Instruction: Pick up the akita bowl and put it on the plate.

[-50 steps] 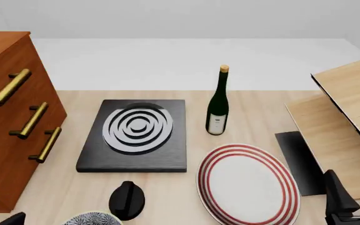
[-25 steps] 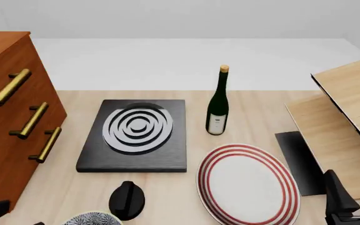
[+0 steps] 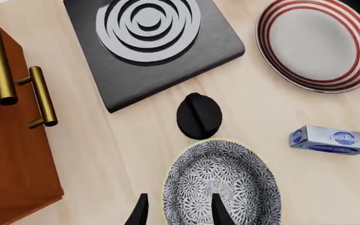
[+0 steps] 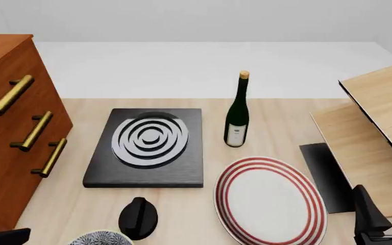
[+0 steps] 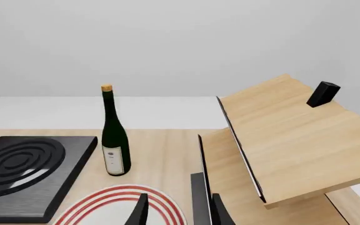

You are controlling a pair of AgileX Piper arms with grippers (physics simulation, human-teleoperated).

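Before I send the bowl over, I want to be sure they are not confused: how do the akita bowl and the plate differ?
The akita bowl is deep, while the plate is shallow and nearly flat. The bowl's inside carries a dense dark blue-and-white floral pattern; the plate is plain white with red rings round its rim. The bowl looks narrower than the plate. Both are round and sit upright on the wooden table.

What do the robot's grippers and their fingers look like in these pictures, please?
Both grippers are plain black. The left gripper shows two slim, tapered, blade-like fingers. The right gripper has the same pair of pointed fingers; in the front view they look angular and matte. No cables, markings or logos are visible.
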